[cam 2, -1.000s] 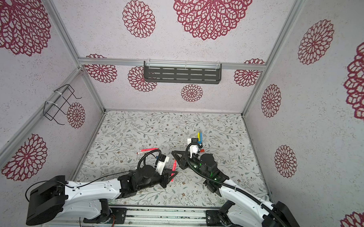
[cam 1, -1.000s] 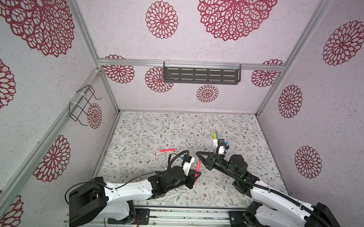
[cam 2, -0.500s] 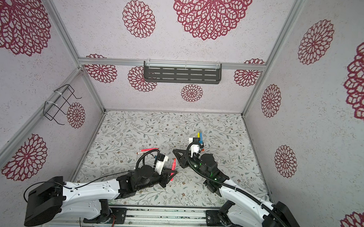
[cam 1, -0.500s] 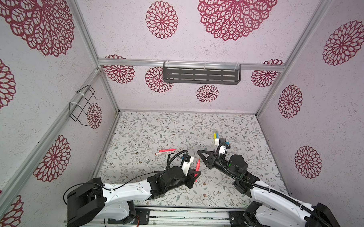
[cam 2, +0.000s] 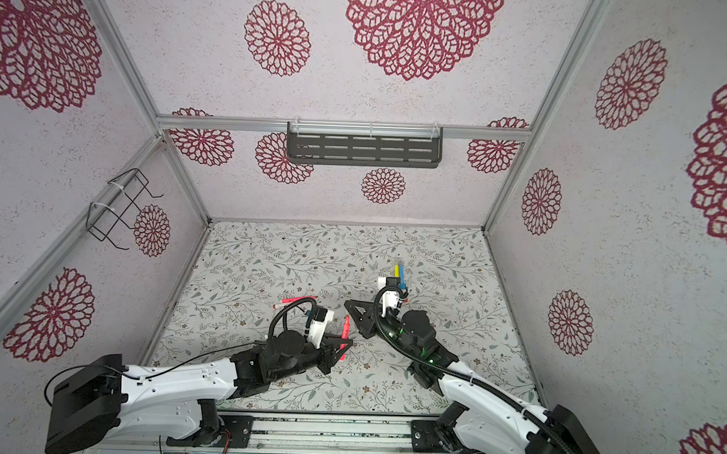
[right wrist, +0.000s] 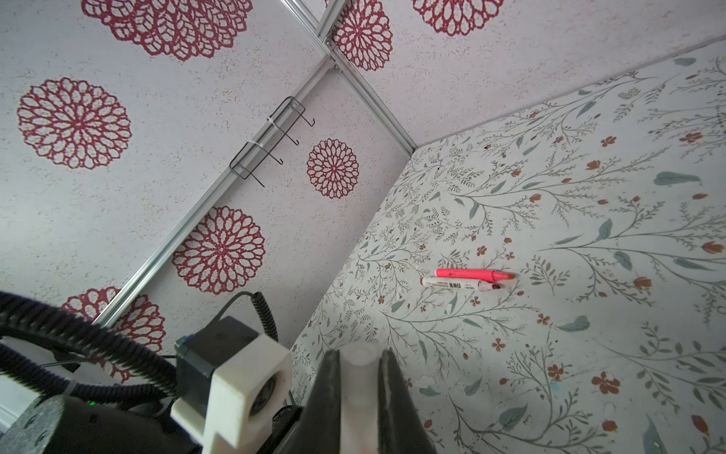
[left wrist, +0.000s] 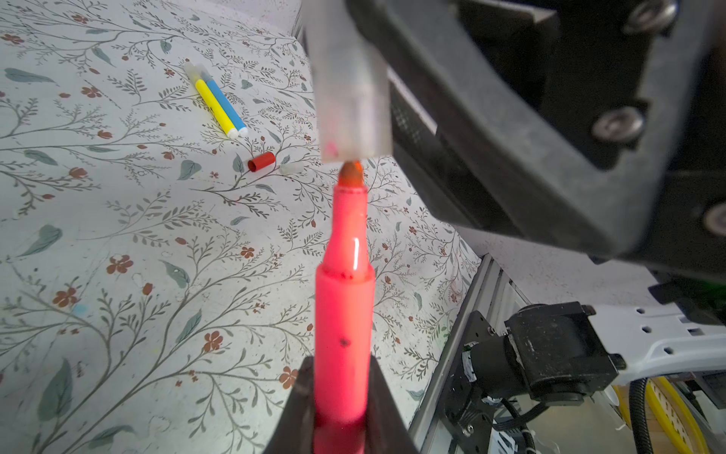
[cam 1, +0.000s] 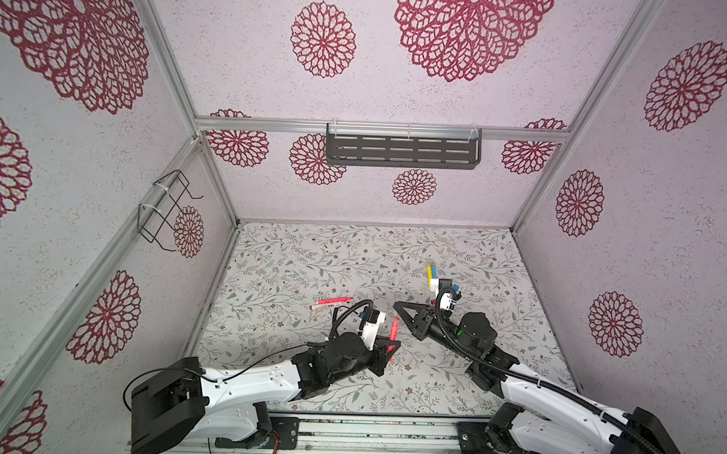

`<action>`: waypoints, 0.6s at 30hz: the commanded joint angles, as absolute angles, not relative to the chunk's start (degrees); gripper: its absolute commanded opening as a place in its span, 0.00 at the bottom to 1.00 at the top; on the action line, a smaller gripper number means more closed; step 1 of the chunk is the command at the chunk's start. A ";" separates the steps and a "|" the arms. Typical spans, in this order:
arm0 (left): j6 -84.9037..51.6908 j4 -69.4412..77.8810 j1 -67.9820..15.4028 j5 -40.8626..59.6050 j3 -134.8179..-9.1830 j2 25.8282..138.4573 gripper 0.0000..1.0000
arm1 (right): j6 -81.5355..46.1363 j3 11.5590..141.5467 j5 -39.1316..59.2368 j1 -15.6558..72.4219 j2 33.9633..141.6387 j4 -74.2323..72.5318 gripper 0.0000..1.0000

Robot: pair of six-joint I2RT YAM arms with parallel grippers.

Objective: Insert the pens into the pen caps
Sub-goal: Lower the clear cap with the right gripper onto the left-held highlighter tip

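We hold the pink pen (left wrist: 343,298) in our left hand (left wrist: 340,377), clamped tight, and a pale cap (left wrist: 351,98) pinched in our right hand (right wrist: 359,359). The pen's tip sits at the cap's mouth, above the middle of the bench (cam 1: 310,267).

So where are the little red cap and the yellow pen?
red cap (left wrist: 261,161): left wrist view, middle of its side.
yellow pen (left wrist: 215,107): left wrist view, middle of its barrel.

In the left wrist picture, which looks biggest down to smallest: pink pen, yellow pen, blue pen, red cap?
1. pink pen, though nearness to the camera enlarges it.
2. yellow pen and blue pen, about alike.
3. red cap.
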State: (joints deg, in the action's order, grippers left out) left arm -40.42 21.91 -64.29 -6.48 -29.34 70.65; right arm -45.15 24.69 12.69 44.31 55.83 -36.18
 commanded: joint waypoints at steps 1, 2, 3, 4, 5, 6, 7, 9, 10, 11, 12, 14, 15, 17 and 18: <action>-40.78 23.85 -64.34 -7.24 -28.65 68.93 0.00 | -45.45 24.12 13.35 45.39 54.37 -39.41 0.07; -40.83 23.99 -64.34 -7.24 -28.65 68.83 0.00 | -45.36 23.85 13.18 45.67 54.40 -39.46 0.07; -40.78 24.04 -64.33 -7.24 -28.71 68.74 0.00 | -45.25 23.61 13.18 45.89 54.40 -39.55 0.07; -40.78 24.19 -64.27 -7.09 -28.74 68.66 0.00 | -45.18 23.39 13.25 46.17 54.39 -39.94 0.07; -40.86 24.38 -64.28 -6.93 -28.74 68.64 0.00 | -45.17 22.85 13.41 46.46 54.40 -40.85 0.07; -40.87 24.75 -64.22 -6.65 -28.74 68.59 0.00 | -45.09 22.37 13.50 46.71 54.36 -41.65 0.07; -40.87 25.21 -64.16 -6.31 -28.67 68.49 0.00 | -45.01 21.97 13.56 46.92 54.35 -42.26 0.08; -40.88 26.19 -64.07 -5.28 -28.70 68.40 0.00 | -44.80 21.25 13.60 47.26 54.32 -43.58 0.10; -40.83 26.59 -64.07 -4.98 -28.65 68.34 0.00 | -44.82 20.93 13.62 47.37 54.40 -43.96 0.10; -40.83 27.12 -64.07 -4.68 -28.49 68.19 0.00 | -44.78 20.66 13.63 47.46 54.38 -44.33 0.10; -40.78 27.97 -64.07 -4.36 -28.26 68.00 0.00 | -44.74 20.43 13.60 47.54 54.28 -44.59 0.10; -40.91 29.37 -64.01 -4.00 -27.71 67.36 0.00 | -44.45 20.33 13.71 47.63 54.14 -44.71 0.10; -40.94 29.83 -63.99 -3.96 -27.47 67.08 0.00 | -44.28 20.30 13.95 47.64 54.01 -44.88 0.11; -40.95 30.02 -63.90 -4.12 -27.27 66.51 0.00 | -43.96 20.22 14.19 47.69 53.83 -45.00 0.10; -40.96 30.07 -63.87 -4.13 -27.12 66.24 0.00 | -43.79 20.20 14.24 47.72 53.69 -45.00 0.10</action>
State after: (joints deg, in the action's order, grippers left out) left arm -40.60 24.62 -64.16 -3.55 -27.20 68.05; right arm -45.06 20.43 12.32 46.85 55.02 -43.09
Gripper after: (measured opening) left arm 0.173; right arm 0.154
